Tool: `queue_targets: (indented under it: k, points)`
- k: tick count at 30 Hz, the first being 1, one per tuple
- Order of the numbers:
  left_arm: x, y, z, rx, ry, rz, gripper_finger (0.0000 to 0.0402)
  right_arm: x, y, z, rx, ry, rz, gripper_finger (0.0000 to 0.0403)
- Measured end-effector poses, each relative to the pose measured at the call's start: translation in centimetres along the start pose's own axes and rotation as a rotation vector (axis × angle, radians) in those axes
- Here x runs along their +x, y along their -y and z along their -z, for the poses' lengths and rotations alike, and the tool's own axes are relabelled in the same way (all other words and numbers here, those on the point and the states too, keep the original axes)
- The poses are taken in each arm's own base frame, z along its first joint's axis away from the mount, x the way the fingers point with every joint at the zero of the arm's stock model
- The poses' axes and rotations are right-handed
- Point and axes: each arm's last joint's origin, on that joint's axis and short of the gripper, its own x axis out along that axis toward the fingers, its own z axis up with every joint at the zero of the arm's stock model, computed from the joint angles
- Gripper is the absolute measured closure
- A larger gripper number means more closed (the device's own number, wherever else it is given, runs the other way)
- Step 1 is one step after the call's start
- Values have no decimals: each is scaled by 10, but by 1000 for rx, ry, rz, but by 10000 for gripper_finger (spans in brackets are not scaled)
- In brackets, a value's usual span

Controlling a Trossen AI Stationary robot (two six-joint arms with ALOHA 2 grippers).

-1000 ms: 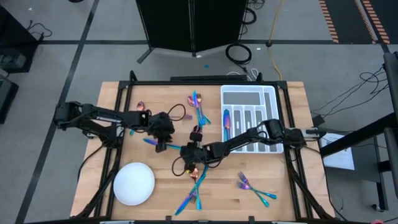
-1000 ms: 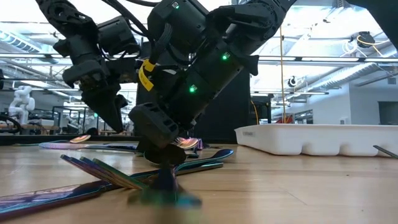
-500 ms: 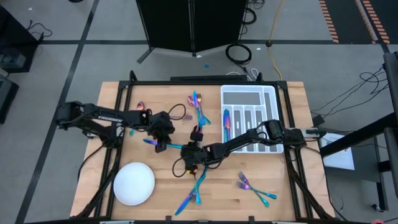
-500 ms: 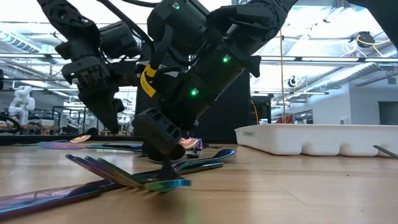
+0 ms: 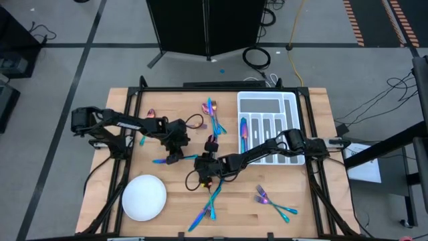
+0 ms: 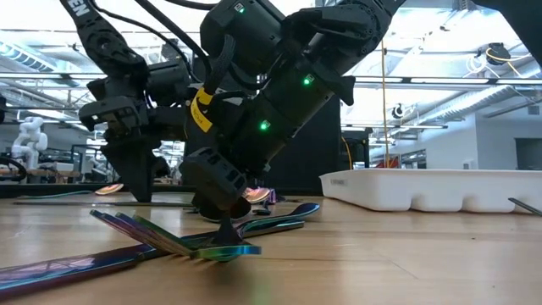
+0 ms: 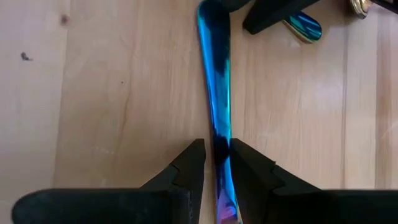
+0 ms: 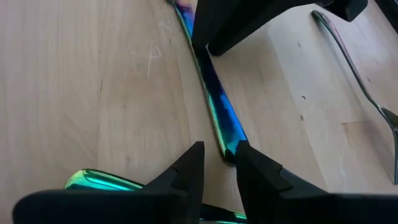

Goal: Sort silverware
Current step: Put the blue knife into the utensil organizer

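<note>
A slim blue-teal piece of silverware [image 7: 214,93] lies flat on the wood at the table's middle. Both grippers are on it. My left gripper [image 5: 172,158] [image 7: 216,152] stands upright at the table [image 6: 127,188], shut on the piece's shaft. The piece's free end [image 5: 159,161] sticks out to that gripper's left. My right gripper [image 5: 204,169] [image 8: 219,155] is tipped down at the table [image 6: 227,230], part open at the other end. A teal-gold piece [image 6: 222,250] lies just below it. My left gripper pinches the blue shaft [image 7: 219,127] between its two fingers, coming from above and lying across it. The piece stays flat on the table. My right gripper has the piece's end [image 8: 225,144] between its fingers, slanting down from the table's right. That end rests on the wood.
A white divided tray [image 5: 289,107] at the far right holds a few pieces. A round white plate [image 5: 144,197] sits near left. Loose silverware lies far middle [image 5: 212,114], near middle [image 5: 207,204], near right [image 5: 274,204] and far left [image 5: 151,114].
My left gripper has come down to the table and stands more upright. The blue piece's free end has swung toward the near edge. My right gripper kept still.
</note>
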Motion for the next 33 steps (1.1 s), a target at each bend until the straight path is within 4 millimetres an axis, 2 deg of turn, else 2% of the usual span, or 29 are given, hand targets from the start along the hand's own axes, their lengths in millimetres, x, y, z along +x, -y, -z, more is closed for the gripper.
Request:
queue_targets:
  k: [5,9,12,17,21,25,28,33]
  points:
    - [-3,-1,-2,-11,6,-5,322,0,0,0,-2,0,0,326]
    - [-5,-3,-6,-14,22,-22,322,-1,-1,0,-70,-1,-2,326]
    - [-5,-3,-7,-16,21,-22,322,-9,0,-5,-110,5,-18,326]
    - [-6,-4,-6,-37,14,-24,322,-23,16,-26,-79,50,-242,326]
    - [-12,-9,0,-100,-51,-4,322,-11,47,-31,-27,44,-378,326]
    - [-17,-9,4,-128,-124,17,322,4,69,-26,22,10,-429,326]
    - [-19,-8,4,-105,-123,38,322,13,72,-19,19,-17,-424,326]
    - [-26,-5,-2,-57,-46,24,322,10,66,-20,-17,0,-438,326]
